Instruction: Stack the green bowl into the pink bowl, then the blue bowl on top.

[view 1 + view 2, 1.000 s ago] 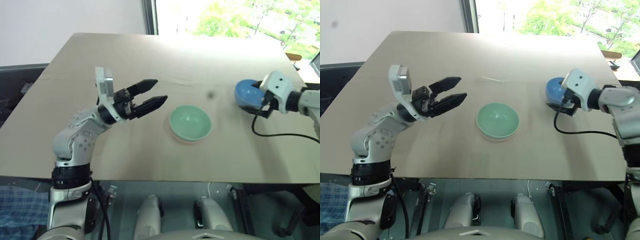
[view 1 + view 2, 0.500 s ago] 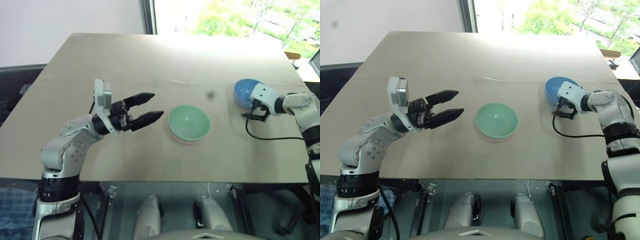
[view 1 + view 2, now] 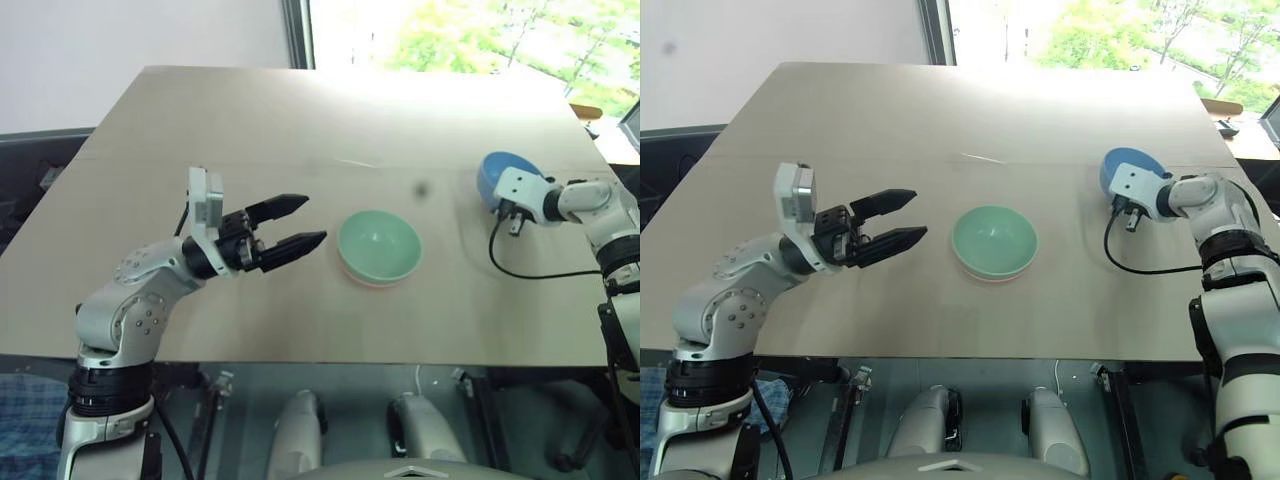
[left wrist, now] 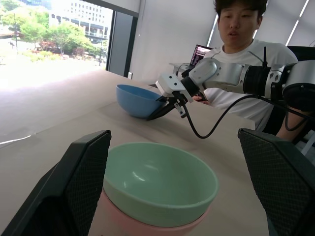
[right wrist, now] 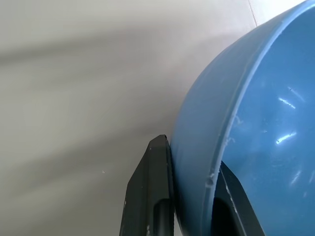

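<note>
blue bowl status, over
Right gripper shut on blue bowl, one finger inside the wall, one outside. Left gripper open, beside the stack. Green bowl nested in pink bowl. Path to stack clear.

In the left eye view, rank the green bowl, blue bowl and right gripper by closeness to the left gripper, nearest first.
From the left gripper:
1. Green bowl, mid-table, nested in the pink bowl, just off its fingertips.
2. Blue bowl and right gripper, far right: too close to call, since that gripper is clamped on the bowl's rim.
</note>
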You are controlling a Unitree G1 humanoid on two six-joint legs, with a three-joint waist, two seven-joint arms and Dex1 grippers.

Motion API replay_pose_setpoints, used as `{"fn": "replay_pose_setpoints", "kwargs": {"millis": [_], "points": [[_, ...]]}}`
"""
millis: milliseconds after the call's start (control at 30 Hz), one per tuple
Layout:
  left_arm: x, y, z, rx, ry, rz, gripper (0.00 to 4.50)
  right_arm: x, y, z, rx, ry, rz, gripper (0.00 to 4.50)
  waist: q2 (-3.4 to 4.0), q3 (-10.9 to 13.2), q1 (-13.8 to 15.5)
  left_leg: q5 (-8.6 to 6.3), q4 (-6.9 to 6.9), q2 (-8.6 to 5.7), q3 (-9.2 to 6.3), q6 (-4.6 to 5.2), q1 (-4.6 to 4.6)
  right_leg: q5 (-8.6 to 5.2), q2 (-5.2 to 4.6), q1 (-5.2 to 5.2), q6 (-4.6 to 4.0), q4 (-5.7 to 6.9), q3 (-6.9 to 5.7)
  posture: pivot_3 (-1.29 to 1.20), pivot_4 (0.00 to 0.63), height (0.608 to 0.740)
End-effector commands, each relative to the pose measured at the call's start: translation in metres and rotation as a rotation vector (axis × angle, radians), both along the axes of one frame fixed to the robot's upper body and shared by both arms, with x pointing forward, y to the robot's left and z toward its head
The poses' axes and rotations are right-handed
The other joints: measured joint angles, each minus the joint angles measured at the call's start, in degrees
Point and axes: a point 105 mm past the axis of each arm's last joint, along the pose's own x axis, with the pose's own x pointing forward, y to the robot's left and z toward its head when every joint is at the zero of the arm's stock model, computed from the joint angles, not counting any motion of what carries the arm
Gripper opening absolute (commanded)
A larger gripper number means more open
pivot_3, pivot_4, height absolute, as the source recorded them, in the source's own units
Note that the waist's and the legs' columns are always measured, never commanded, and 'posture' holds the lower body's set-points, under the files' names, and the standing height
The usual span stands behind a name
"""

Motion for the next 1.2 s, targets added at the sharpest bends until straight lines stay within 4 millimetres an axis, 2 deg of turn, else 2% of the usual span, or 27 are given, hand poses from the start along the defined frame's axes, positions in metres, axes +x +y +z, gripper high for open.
{"fn": "replay_pose_setpoints", "kwargs": {"millis": [33, 200, 333, 400, 533, 600, 700, 1033, 1200], "points": [[-0.006, 0.003, 0.011, 0.000, -0.050, -0.001, 4.39, -0.002, 0.007, 0.020, -0.023, -0.057, 0.088, 0.02, 0.00, 0.0, 0.0, 0.00, 0.00, 0.00, 0.00, 0.00, 0.00, 0.00, 0.00, 0.00, 0.00, 0.00, 0.00, 0.00, 0.150, 0.740], [-0.002, 0.010, 0.010, 0.008, -0.051, 0.024, 4.39, -0.014, 0.032, 0.051, -0.013, -0.102, 0.247, 0.02, 0.10, 0.1, -0.1, 0.00, -0.02, 0.01, 0.02, 0.00, 0.01, 0.00, 0.00, -0.02, 0.00, 0.01, 0.01, 0.00, 0.150, 0.740], [0.004, 0.020, 0.010, 0.014, -0.054, 0.062, 4.39, -0.043, 0.059, 0.076, -0.034, -0.122, 0.391, 0.02, 0.19, 0.1, 0.2, 0.00, -0.04, 0.02, 0.00, 0.00, -0.03, 0.00, 0.00, -0.05, 0.00, 0.01, -0.01, 0.00, 0.150, 0.740], [0.008, 0.027, 0.009, 0.018, -0.058, 0.085, 4.39, -0.059, 0.074, 0.082, -0.003, -0.113, 0.437, 0.02, 0.19, 0.1, 0.4, 0.00, -0.04, 0.02, -0.01, 0.00, -0.02, 0.00, 0.00, -0.05, 0.00, 0.00, -0.03, 0.00, 0.150, 0.740], [0.015, 0.040, 0.004, 0.045, -0.067, 0.121, 4.39, -0.102, 0.102, 0.081, 0.038, -0.010, 0.538, 0.02, 0.18, 0.1, 0.5, -0.02, -0.01, 0.02, -0.01, 0.03, -0.04, 0.00, 0.00, -0.04, 0.00, 0.02, -0.05, 0.00, 0.150, 0.740], [0.016, 0.045, 0.002, 0.055, -0.062, 0.129, 4.39, -0.115, 0.111, 0.082, 0.048, 0.014, 0.560, 0.02, 0.18, 0.1, 0.5, -0.03, -0.01, 0.02, -0.01, 0.05, -0.04, -0.01, 0.00, -0.04, 0.00, 0.01, -0.06, 0.00, 0.150, 0.740], [0.018, 0.054, -0.001, 0.080, -0.054, 0.141, 4.39, -0.124, 0.131, 0.089, 0.069, 0.001, 0.592, 0.02, 0.14, 0.1, 0.4, -0.13, 0.02, 0.02, 0.00, 0.21, -0.02, -0.01, 0.00, -0.03, 0.00, 0.03, -0.05, 0.00, 0.150, 0.740], [0.020, 0.065, -0.009, 0.121, -0.030, 0.141, 4.39, -0.144, 0.180, 0.101, 0.113, -0.044, 0.694, 0.02, 0.14, 0.1, 0.3, -0.14, 0.00, 0.04, 0.02, 0.23, -0.07, -0.02, 0.01, -0.13, -0.02, 0.05, -0.05, 0.00, 0.150, 0.740], [0.021, 0.064, -0.010, 0.120, -0.030, 0.133, 4.39, -0.150, 0.191, 0.103, 0.124, -0.049, 0.717, 0.02, 0.13, 0.1, 0.5, -0.14, 0.00, 0.04, 0.00, 0.24, -0.08, -0.02, 0.01, -0.13, -0.02, 0.05, -0.07, 0.00, 0.150, 0.740]]}}
